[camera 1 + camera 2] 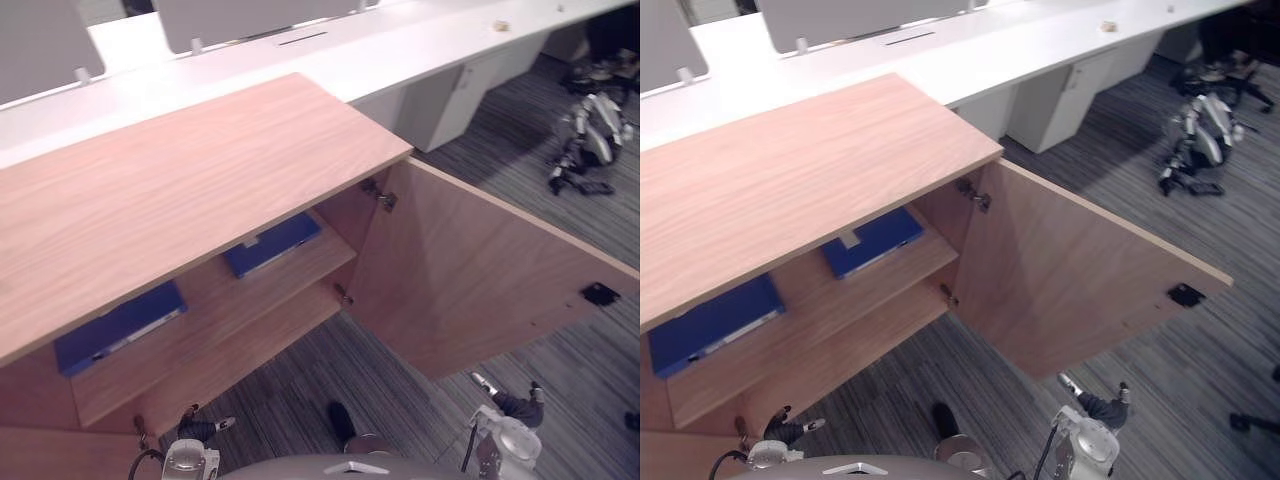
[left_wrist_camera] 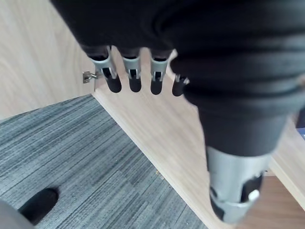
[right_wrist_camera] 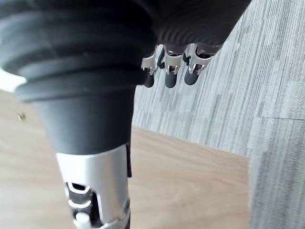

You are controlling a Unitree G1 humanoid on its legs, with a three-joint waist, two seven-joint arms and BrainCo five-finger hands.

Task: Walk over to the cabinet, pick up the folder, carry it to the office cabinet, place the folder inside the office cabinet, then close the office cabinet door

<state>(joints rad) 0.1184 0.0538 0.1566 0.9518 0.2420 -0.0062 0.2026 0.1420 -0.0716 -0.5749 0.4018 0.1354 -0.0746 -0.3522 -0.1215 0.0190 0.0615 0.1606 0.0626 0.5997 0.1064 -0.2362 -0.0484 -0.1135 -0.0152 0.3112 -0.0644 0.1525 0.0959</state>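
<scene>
The wooden office cabinet (image 1: 180,180) stands before me with its right door (image 1: 470,270) swung wide open toward me. On the upper shelf inside lie two blue folders, one (image 1: 272,243) near the hinge side and one (image 1: 120,325) further left. My left hand (image 1: 205,428) hangs low in front of the cabinet's lower shelf, open and holding nothing; its fingers (image 2: 134,76) point at the shelf edge. Below the open door's edge my right hand (image 1: 515,405) hangs open and empty, its fingers (image 3: 171,71) over the carpet.
A long white desk (image 1: 400,50) with grey dividers runs behind the cabinet. A grey-and-white machine (image 1: 595,130) lies on the carpet at the far right. The door bears a black latch (image 1: 599,293) near its outer edge.
</scene>
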